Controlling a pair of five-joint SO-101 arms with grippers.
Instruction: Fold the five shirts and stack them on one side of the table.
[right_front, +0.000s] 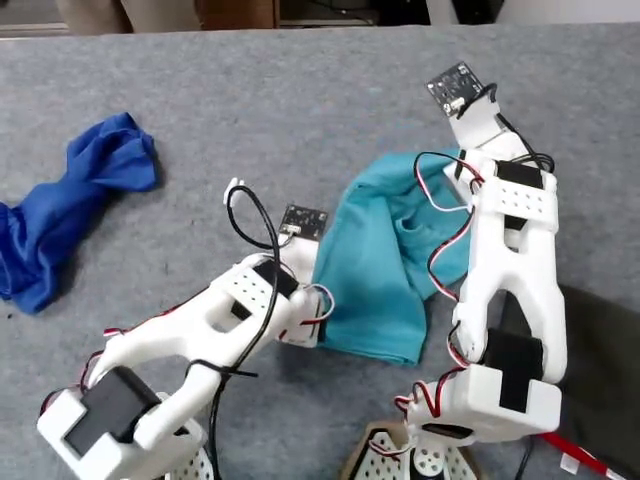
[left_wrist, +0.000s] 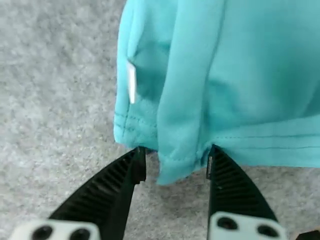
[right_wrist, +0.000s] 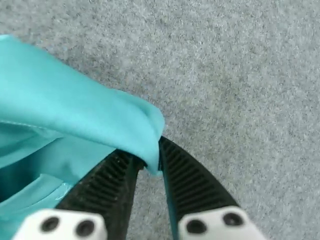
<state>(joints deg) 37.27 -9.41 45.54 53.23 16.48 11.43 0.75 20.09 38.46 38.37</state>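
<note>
A teal shirt (right_front: 385, 270) lies rumpled in the middle of the grey table. My left gripper (left_wrist: 176, 157) is open at the shirt's near-left hem, with one corner of the teal shirt (left_wrist: 225, 75) hanging between its two fingers. My right gripper (right_wrist: 152, 157) is shut on a folded edge of the teal shirt (right_wrist: 75, 105), at its far right side. A blue shirt (right_front: 80, 200) lies crumpled at the table's left, away from both arms. In the high view the left arm (right_front: 200, 320) comes in from the lower left and the right arm (right_front: 510, 260) stretches along the teal shirt's right side.
A dark cloth (right_front: 600, 350) lies at the right edge beside the right arm's base. Bare grey table (right_front: 300, 110) stretches across the back and between the two shirts.
</note>
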